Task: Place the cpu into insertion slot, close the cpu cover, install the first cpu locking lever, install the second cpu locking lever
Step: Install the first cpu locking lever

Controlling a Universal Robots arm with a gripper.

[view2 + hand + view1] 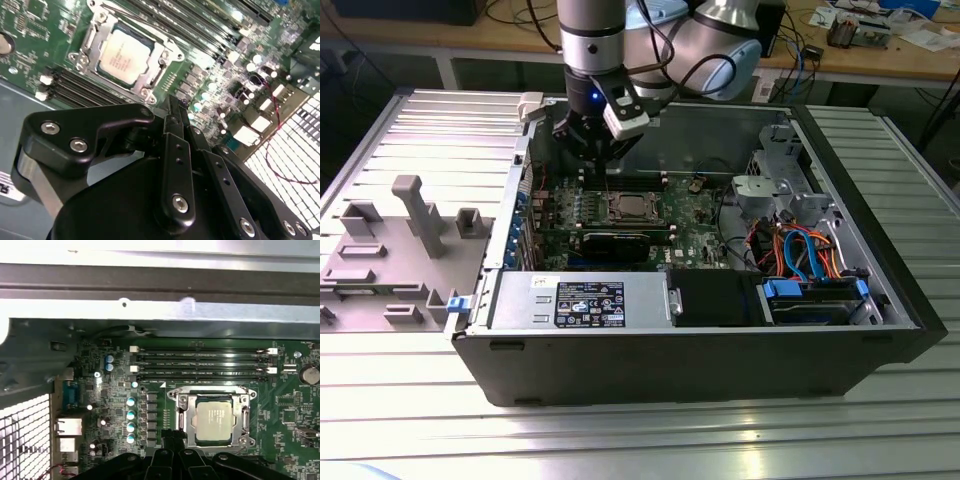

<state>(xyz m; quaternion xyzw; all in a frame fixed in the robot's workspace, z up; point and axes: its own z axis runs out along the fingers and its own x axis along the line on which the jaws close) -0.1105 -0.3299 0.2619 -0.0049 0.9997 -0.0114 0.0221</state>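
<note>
cpu (215, 421) lies flat in insertion slot (212, 388) on green motherboard (290, 410), cpu cover (186, 412) down around it. The fingers (175, 145) are clenched together, gripping nothing, tips just beside the slot's edge. In the exterior view the gripper (603, 160) hangs over the board inside the open computer case (670, 360) on the tabletop (620, 440).

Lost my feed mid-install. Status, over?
Jaws shut, gripper low beside the insertion slot. Seated: cpu, cpu cover down over it. No obstruction seen.
</note>
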